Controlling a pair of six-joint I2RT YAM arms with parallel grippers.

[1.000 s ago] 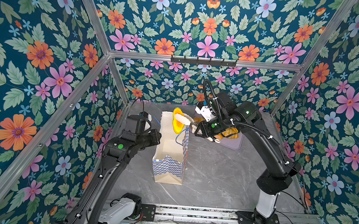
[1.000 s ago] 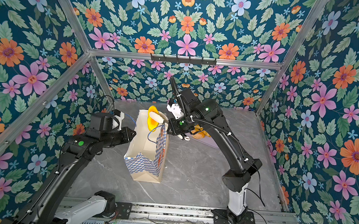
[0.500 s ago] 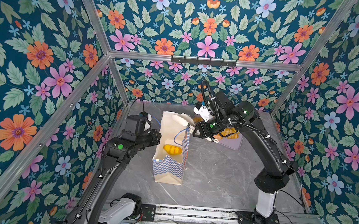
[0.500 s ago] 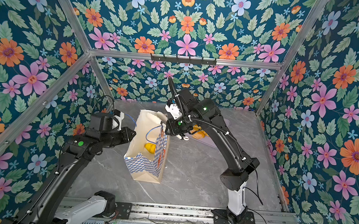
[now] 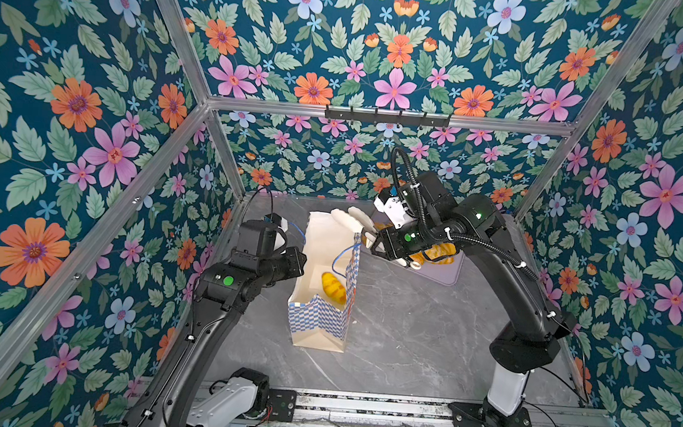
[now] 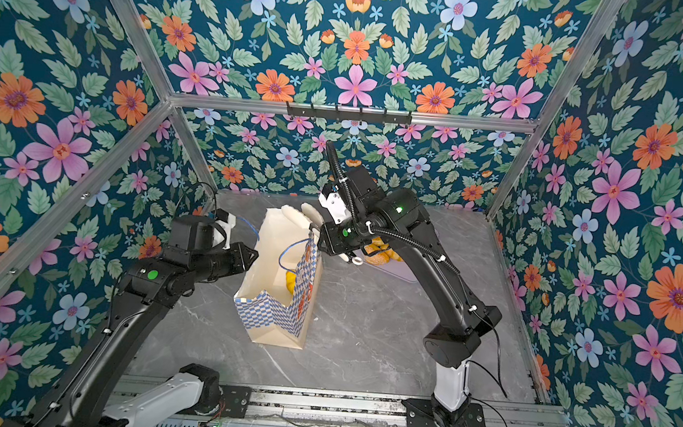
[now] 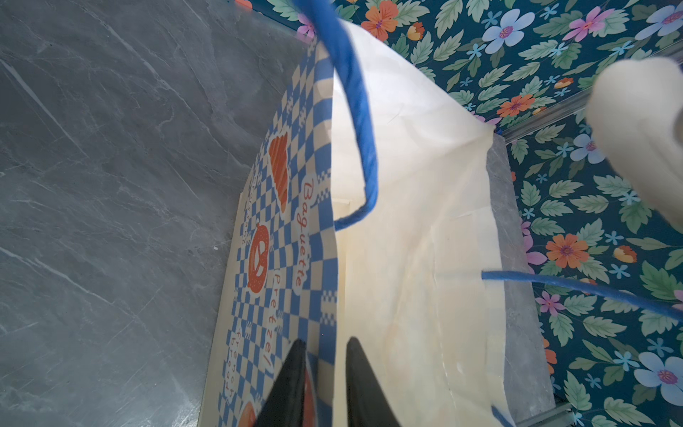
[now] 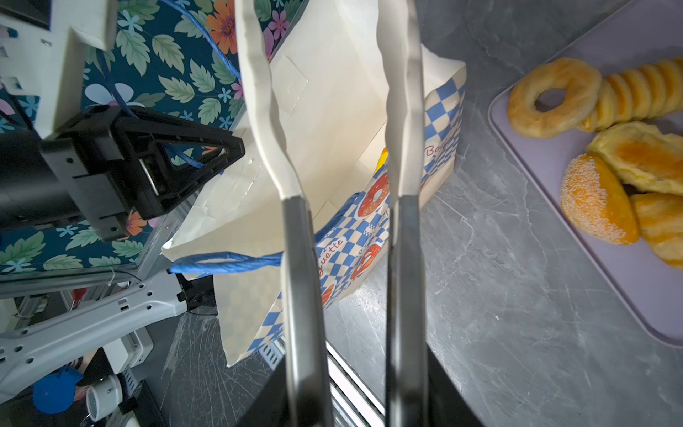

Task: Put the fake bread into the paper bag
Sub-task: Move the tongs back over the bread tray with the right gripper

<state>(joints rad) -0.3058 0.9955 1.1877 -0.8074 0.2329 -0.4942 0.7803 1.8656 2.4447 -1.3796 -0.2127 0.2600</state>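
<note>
The glossy golden-orange fake bread (image 8: 595,199) looks light, squashy and slick; we'd pinch each across its middle. Most lies on the flat lilac tray (image 8: 610,288), and one bread piece (image 5: 333,285) sits inside the blue-and-white checkered paper bag (image 5: 319,321). Our left gripper (image 7: 323,369) clamps the bag's wall. Our right gripper (image 5: 349,219) hangs at its rim, jaws apart, empty.

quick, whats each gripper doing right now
left gripper: shut on the paper bag, pinching its wall at the rim.
right gripper: open, nothing between its fingers.
</note>
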